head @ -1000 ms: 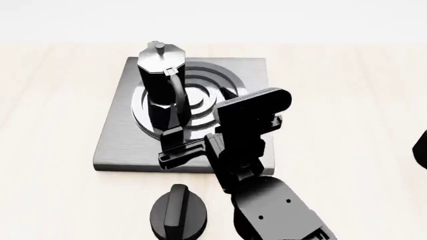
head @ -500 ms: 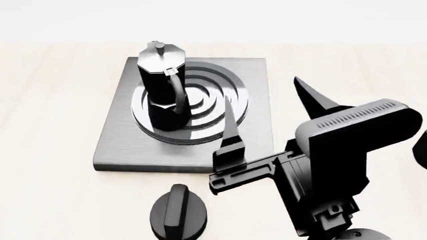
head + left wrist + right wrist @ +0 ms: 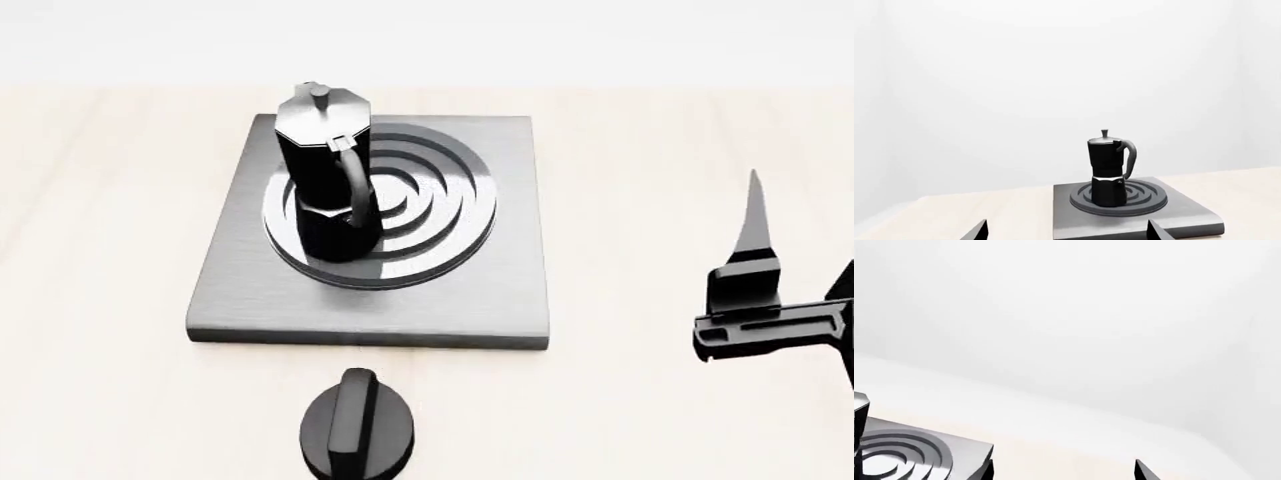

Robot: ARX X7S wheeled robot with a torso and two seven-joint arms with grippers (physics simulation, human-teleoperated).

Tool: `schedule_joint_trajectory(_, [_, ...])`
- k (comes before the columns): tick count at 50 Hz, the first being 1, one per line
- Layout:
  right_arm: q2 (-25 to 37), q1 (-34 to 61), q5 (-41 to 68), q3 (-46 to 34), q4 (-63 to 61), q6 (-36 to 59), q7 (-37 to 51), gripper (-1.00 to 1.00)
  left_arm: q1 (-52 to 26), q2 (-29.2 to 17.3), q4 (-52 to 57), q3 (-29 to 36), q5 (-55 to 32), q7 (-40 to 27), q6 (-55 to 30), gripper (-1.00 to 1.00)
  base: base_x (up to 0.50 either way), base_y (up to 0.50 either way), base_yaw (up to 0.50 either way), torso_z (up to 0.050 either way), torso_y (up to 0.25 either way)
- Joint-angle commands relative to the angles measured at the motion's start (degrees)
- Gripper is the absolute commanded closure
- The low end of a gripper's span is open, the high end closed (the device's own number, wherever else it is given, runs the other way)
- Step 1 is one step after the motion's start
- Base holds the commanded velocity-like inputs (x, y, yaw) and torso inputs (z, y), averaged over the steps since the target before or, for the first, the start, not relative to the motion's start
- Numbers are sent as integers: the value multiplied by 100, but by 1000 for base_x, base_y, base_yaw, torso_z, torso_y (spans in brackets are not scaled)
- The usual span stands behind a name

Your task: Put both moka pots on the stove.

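While one moka pot stands upright on the stove, at the left part of the ring burner with its handle turned to the right, the second moka pot does not show in any view, so half of the task looks done and the fetching of the other pot is the step in hand. At the right edge of the head view the right tool hangs over bare desk, clear of the stove, with only one finger fully in frame; its wrist view shows two fingertips well apart with nothing between them, so it reads as spread and empty. The left tool is out of the head view; in its own wrist view two tips sit wide apart, facing the stove and the pot on it, and it also looks spread and empty. A short black knob lies on the desk just in front of the stove. By my reading, the next move calls for finding the missing pot off to the side, closing on its body or handle, then setting it on the free right part of the burner without knocking the first.
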Motion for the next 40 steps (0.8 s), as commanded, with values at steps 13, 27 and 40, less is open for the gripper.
schedule_joint_trajectory(13, [923,-141,517,138,852,277,-422,-100,-72,0,-4,60,19,-33,-46,-100,0,0,0,0,0])
schedule_joint_trajectory(27, [527,367,447,212,1503,1250,-849,-100,-103,-28,5,77,-7,-49,-75,-100,0,0,0,0,0])
schedule_joint_trajectory(40, [-415,1221,11,-21,2906,2398,-1883,-100,-163,-64,15,90,-62,-51,-124,-100,0,0,0,0,0])
